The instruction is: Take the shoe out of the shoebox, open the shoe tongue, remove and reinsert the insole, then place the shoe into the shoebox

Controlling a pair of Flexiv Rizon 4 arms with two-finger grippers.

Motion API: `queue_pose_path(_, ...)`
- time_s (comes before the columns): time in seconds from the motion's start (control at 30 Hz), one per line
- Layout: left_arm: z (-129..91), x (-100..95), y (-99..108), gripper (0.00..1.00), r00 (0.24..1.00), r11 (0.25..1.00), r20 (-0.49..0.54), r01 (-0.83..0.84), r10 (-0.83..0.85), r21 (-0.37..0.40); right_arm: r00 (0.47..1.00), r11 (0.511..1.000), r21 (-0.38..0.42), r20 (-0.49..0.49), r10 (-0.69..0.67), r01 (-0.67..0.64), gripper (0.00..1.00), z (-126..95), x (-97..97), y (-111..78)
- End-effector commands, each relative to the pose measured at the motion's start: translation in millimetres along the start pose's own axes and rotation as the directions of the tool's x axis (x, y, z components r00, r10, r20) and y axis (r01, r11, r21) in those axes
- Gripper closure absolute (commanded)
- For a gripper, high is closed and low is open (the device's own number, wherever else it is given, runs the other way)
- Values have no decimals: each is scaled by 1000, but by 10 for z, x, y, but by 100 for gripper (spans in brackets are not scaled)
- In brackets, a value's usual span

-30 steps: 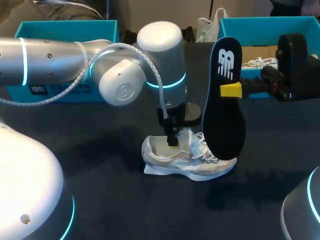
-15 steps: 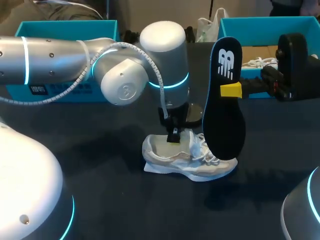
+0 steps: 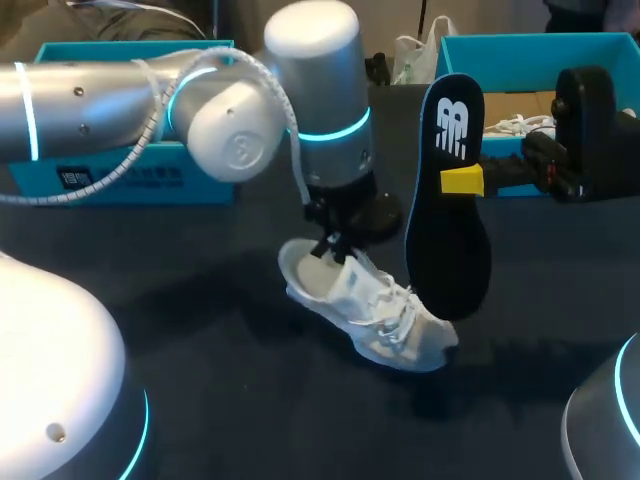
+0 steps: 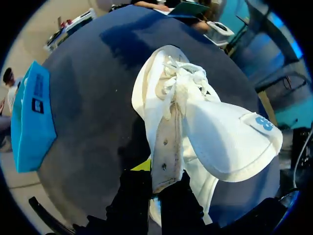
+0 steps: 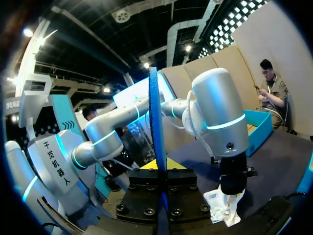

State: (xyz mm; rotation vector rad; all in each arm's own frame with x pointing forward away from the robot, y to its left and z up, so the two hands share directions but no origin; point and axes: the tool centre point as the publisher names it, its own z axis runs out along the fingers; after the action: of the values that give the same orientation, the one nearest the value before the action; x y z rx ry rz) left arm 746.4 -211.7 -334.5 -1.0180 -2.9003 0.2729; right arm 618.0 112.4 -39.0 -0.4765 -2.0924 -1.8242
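- White shoe [image 3: 365,310] sits mid-table [image 3: 200,340], tilted, heel end higher than toe. Its tongue is flipped open and the laces are loose.
- Left gripper [image 4: 155,182] is right over the shoe's heel opening, clenched on the shoe's eyelet strip. One yellow tip shows beside the strip.
- Black insole [image 3: 447,200] is out of the shoe and stands upright above its toe end. Cannot tell whether its lower end touches the shoe.
- Right gripper [image 3: 462,180] is above the shoe on the right arm's side, grasping the insole by its edge from both sides.
- Teal shoebox [image 3: 600,45] is behind the shoe on the right arm's side, well apart.
- Second teal box [image 3: 120,180] is behind the shoe on the left arm's side.
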Motion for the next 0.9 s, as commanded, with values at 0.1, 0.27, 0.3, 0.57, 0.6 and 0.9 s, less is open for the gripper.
queue_pose_path(0.1, -176, 32, 48, 100, 975, 976, 26, -219, 219, 1, 1000, 1000, 2, 3, 2, -2, 100, 13, 3, -6)
queue_pose_path(0.27, -176, 32, 48, 100, 975, 976, 26, -219, 219, 1, 1000, 1000, 2, 3, 2, -2, 100, 13, 3, -6)
queue_pose_path(0.3, -176, 32, 48, 100, 975, 976, 26, -219, 219, 1, 1000, 1000, 2, 3, 2, -2, 100, 13, 3, -6)
queue_pose_path(0.57, -260, 81, 27, 100, 894, 894, 25, -445, 447, -51, 1000, 1000, 2, 3, 2, -2, 100, 13, 3, -6)
queue_pose_path(0.6, -264, 102, 23, 100, 873, 872, 30, -485, 487, -62, 1000, 1000, 2, 3, 2, -2, 100, 13, 3, -6)
queue_pose_path(0.9, -262, 183, -21, 100, 776, 774, -11, -630, 631, -62, 1000, 1000, 2, 3, 2, -2, 100, 13, 3, -6)
